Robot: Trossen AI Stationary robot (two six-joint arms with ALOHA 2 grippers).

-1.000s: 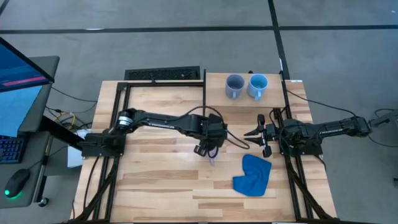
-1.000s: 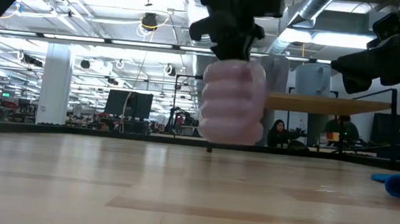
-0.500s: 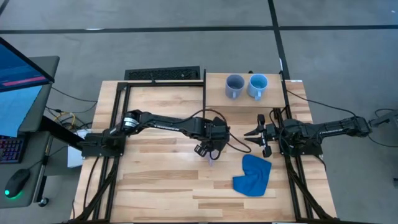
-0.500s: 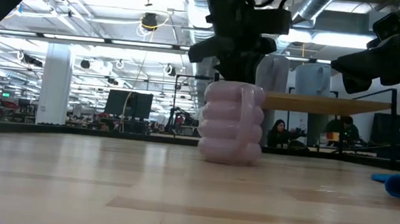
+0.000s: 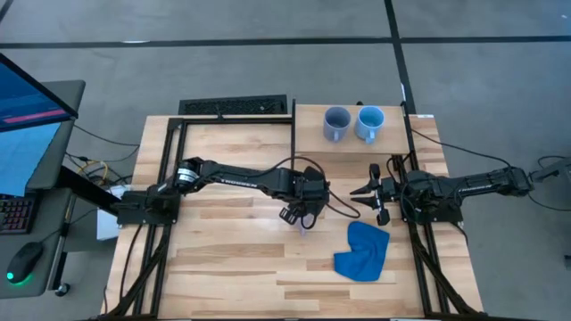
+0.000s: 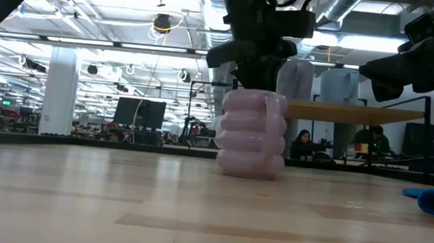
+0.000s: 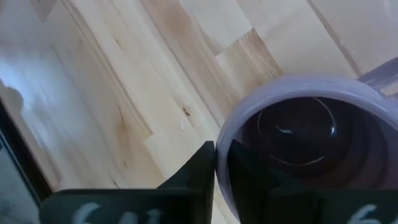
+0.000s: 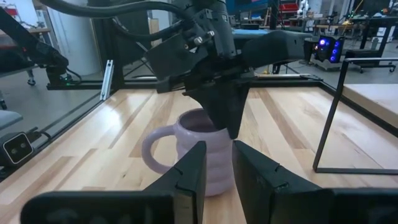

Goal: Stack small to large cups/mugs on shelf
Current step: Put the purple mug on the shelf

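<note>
My left pincer (image 5: 303,217) is sitting at the lilac mug (image 6: 252,134), fingers straddling its rim and barely parted, with the mug resting on the desk (image 5: 223,267) centre. My right pincer (image 5: 368,191) is waiting at three o'clock, slightly spread and empty. At one o'clock, the grey-blue mug (image 5: 335,124) and sky blue mug (image 5: 369,123) are standing side by side on the shelf (image 5: 308,125), unstacked.

The lilac mug (image 5: 306,225) is mostly hidden beneath the left gripper (image 5: 302,214), apparently.

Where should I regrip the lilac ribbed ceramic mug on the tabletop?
Pinch the lilac ribbed ceramic mug by its rim wall from straight above, as the left gripper does. It stands upright, mouth open, and the bulging ribs look awkward for a side grip. Keep clear of the handle.
</note>
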